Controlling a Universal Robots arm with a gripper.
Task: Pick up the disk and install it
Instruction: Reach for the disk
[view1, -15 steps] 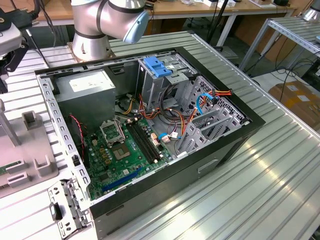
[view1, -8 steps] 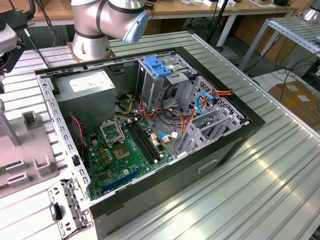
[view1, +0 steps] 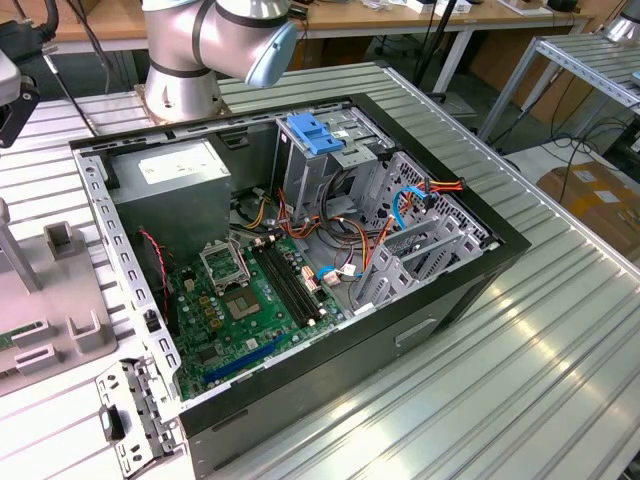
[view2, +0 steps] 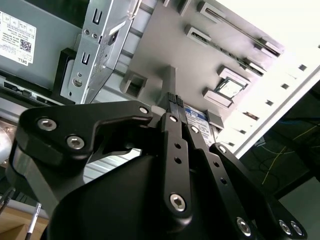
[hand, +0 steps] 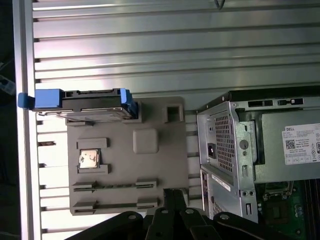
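The disk (hand: 82, 105), grey metal framed by bright blue rails, stands on its edge in a holder at the far end of a grey fixture plate (hand: 150, 170) in the first wrist view. My gripper (hand: 173, 192) hangs high above that plate, well apart from the disk. Its black fingers (view2: 172, 125) lie close together with nothing between them in both wrist views. The open computer case (view1: 300, 250) lies on the ribbed table, and its metal drive cage (view1: 330, 160) carries a light-blue latch.
The fixture plate (view1: 60, 300) lies at the exterior view's left beside the case and holds a processor chip (hand: 90, 159) and slotted holders. A grey power-supply box (view1: 175, 170), the motherboard (view1: 240, 300) and loose cables fill the case. The arm's base (view1: 190, 60) stands behind it.
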